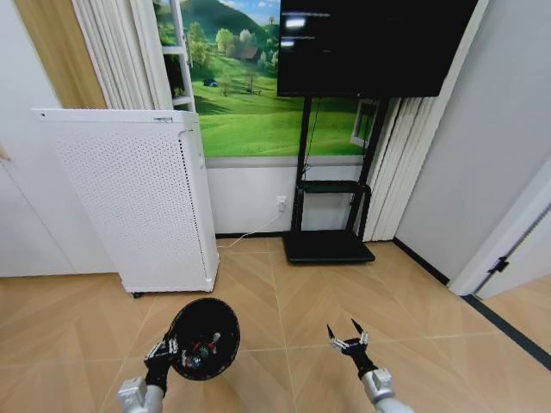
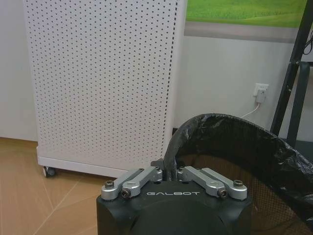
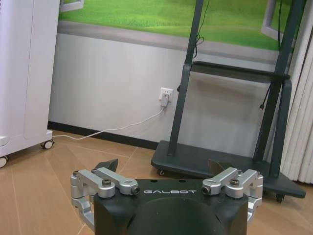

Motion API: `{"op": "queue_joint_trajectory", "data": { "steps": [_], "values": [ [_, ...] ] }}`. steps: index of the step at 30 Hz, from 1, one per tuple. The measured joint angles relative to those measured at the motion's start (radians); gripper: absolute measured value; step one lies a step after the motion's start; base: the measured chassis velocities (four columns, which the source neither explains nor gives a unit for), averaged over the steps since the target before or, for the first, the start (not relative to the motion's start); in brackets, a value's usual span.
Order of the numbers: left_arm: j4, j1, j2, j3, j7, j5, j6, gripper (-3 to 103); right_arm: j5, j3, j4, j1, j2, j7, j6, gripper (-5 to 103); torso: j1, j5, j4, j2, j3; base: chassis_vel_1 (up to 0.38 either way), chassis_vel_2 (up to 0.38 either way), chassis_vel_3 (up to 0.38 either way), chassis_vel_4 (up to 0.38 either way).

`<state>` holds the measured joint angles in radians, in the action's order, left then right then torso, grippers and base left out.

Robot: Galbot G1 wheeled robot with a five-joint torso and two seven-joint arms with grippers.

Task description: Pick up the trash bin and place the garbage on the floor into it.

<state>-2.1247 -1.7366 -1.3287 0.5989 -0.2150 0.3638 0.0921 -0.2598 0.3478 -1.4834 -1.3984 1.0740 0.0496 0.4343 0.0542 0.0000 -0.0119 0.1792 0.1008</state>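
While clamped: left tool [image 2: 171, 172], trash bin [image 2: 230, 147].

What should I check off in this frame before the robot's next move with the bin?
1. Bin held by left gripper: ok, jaws shut on the rim, where the black liner folds over.
2. Bin off the floor: cannot tell for sure; it looks lifted and tilted toward the camera.
3. Garbage in the bin: ok, red and green bits show inside; the count cannot be told.
4. Right gripper free: ok, jaws open, nothing between them.
5. Floor ahead free of litter: ok in the part seen.
6. Space to the white appliance: ok, bin stands apart from it.
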Motion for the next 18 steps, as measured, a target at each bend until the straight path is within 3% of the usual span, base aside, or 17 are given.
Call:
{"op": "queue_joint_trajectory", "data": {
  "steps": [10,18],
  "values": [
    [0.006,0.002,-0.004,-0.005,0.0,-0.004,-0.001,7,0.049,0.0,0.03,0.019,0.014,-0.027,0.03,100,0.0,0.0,0.0003,0.0,0.0,-0.031,-0.018,0.028,0.015],
    [0.01,0.008,-0.004,-0.007,0.001,-0.004,-0.001,7,0.089,0.008,0.034,0.022,0.003,-0.003,-0.004,100,0.0,0.0,0.0,0.0,0.0,-0.003,0.019,0.0,-0.02]
  ]
}}
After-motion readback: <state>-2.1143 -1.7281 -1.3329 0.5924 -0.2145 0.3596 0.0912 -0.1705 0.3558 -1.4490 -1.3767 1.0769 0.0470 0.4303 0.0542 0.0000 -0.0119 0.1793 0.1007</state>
